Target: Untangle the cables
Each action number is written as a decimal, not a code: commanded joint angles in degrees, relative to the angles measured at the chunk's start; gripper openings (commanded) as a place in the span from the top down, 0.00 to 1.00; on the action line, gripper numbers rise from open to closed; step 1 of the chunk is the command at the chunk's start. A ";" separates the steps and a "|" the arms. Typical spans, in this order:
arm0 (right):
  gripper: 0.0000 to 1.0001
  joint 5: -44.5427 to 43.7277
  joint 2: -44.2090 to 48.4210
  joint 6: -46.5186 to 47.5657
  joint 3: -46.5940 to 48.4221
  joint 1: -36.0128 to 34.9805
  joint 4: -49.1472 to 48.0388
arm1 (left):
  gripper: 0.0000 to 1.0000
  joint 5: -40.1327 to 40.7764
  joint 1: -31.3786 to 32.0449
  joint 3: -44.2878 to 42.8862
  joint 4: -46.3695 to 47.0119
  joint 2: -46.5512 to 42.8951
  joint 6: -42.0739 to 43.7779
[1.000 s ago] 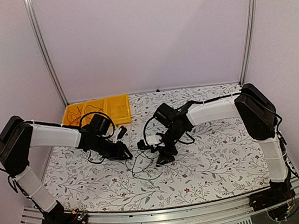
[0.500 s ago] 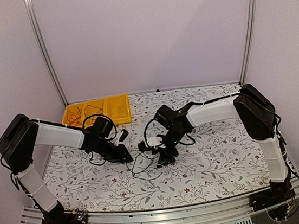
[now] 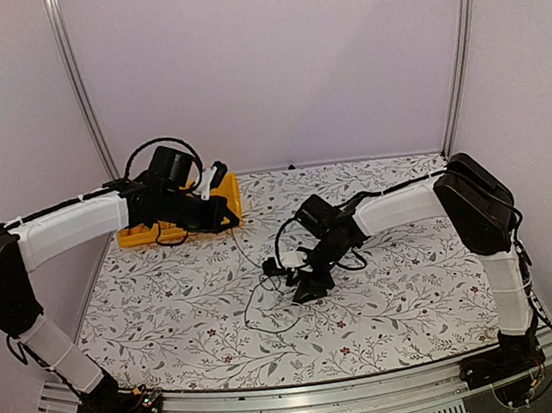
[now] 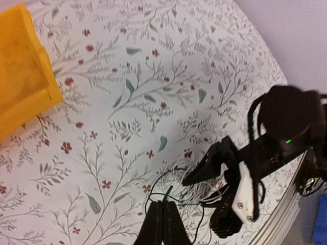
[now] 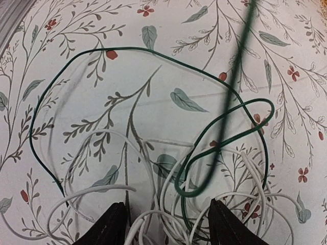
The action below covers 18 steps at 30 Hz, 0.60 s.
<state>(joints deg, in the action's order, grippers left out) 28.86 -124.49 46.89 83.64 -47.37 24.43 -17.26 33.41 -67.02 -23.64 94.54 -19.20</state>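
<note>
Floral-print table (image 3: 169, 320), pale walls all round. Mid-table we have the cables (image 5: 168, 178) in one loose heap, directly under the right gripper (image 5: 167, 205), which hangs low with fingers apart, clamping nothing we can see. One strand of the dark green cable (image 5: 133, 49) rises off the heap, blurred in the right wrist view, to the left gripper (image 4: 162, 206), which is pinched tight on it and held high.

Risks, as we judge them:
- If the left pulls further while green threads through white, a crossing cinches into a knot or the whole heap drags along.
- The thin wire could slip out of the pinch.
- If the right closes here, it may catch green along with white and pin the strand being lifted.

Look: all very thin and limp. Green makes a wide loop on the cloth, then dives into the white cables (image 5: 153, 224), which coil over each other with many overlaps.

Further out, the yellow bin (image 4: 23, 66) sits at the table's far left, near the raised left gripper.
</note>
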 commanded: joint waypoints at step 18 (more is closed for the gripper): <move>0.44 -4.33 1.16 -5.52 -8.33 5.09 4.60 | 1.00 17.08 -8.48 -64.55 -2.79 -4.53 8.48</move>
<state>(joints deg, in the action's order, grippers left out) 29.15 -121.67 43.88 78.74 -43.40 22.48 -2.87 25.21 -127.42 -29.54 88.82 -13.50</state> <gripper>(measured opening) 0.549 0.015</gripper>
